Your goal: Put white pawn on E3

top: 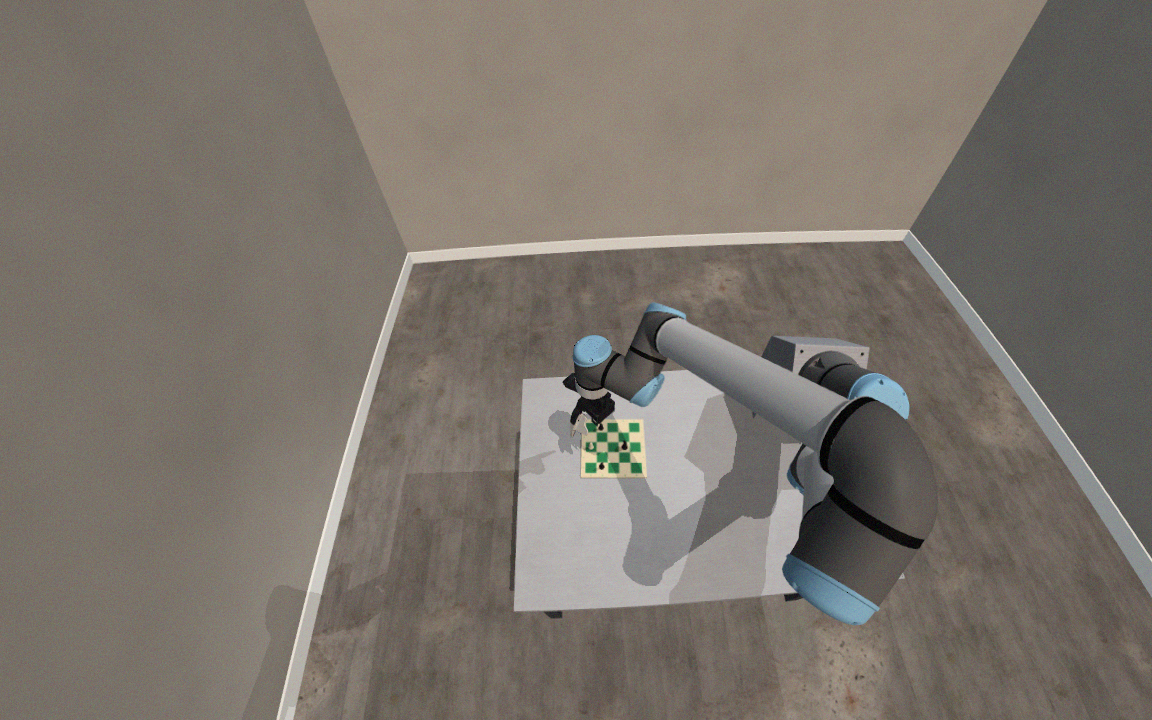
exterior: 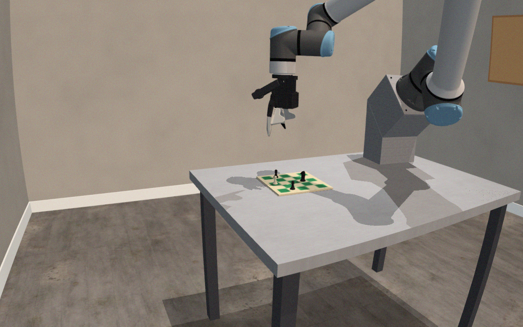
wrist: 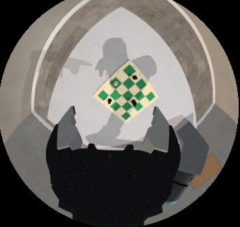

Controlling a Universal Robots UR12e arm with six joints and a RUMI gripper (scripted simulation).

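1. Top view: a grey table (top: 562, 555) stands on a wooden floor, with a small green-and-cream chessboard (top: 639, 469) near its far left corner. The arm (top: 741, 380) reaches from its pedestal (top: 786, 347) at the far right across to the board. The gripper (top: 582, 428) hangs over the board's far left corner. The white pawn (top: 591, 445) stands on the left part of the board, and two black pieces show near it; the square letters are too small to read.

2. Exterior view: the gripper (exterior: 275, 124) hovers well above the table (exterior: 336, 227), fingers pointing down, spread fully apart and holding nothing. Below it, the white pawn (exterior: 275, 179) stands upright on the left side of the chessboard (exterior: 283, 192). Three black pieces stand upright: one (exterior: 276, 172) just behind the pawn, one (exterior: 303, 175) further right, one (exterior: 292, 185) towards the near edge.

3. Wrist view: the two grey fingertips frame the lower part of the picture, wide apart, with only table between them. The chessboard (wrist: 147, 108) lies beyond them, turned like a diamond. The white pawn (wrist: 115, 83) is on a green square by its upper left edge.
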